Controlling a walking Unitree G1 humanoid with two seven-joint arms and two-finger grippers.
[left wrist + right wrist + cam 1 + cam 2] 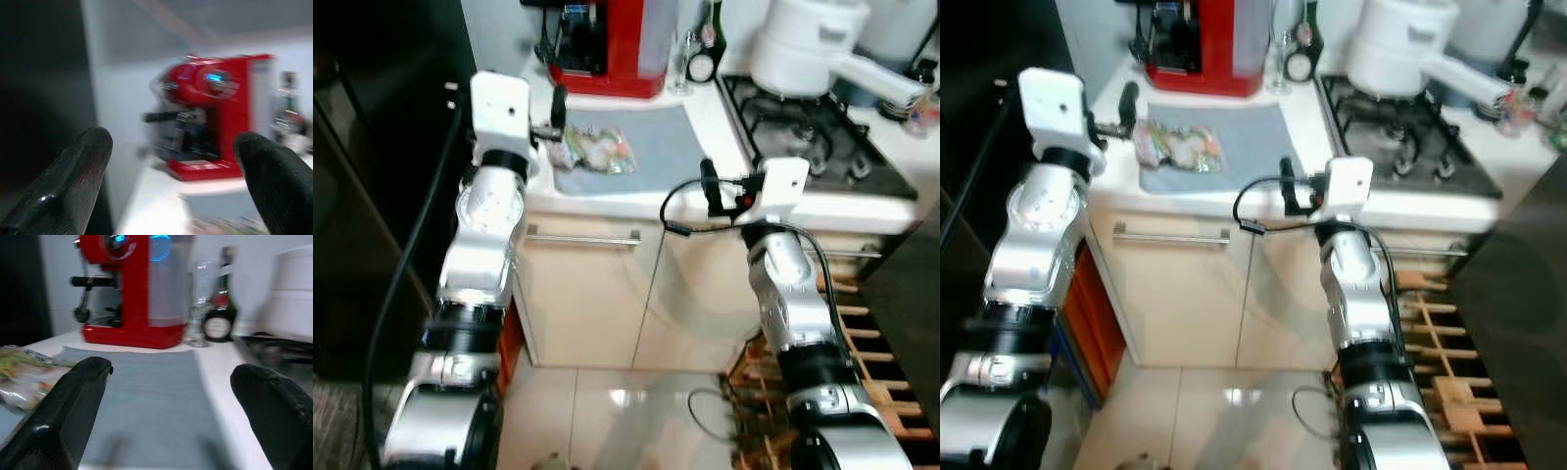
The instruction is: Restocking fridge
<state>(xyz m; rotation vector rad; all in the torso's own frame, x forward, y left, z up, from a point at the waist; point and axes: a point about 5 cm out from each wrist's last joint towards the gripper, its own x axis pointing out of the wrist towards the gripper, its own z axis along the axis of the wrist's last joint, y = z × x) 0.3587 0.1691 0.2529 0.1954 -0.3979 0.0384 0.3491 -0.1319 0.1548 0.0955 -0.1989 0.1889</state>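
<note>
The clear food packet (595, 149) — bagged vegetables, perhaps — lies on the grey mat (651, 147) before the red coffee machine (607, 44). The left gripper (558, 110) hovers just beside its near-left edge, fingers spread; the right gripper (709, 188) waits with fingers spread at the counter's edge. Best to lower the left straight over the packet's bunched end — pinch firmly, lift clear of the mat.

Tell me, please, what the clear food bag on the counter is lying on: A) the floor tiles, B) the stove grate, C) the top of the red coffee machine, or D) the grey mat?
D: the food bag lies flat on the grey mat, in front of the red coffee machine.
</note>
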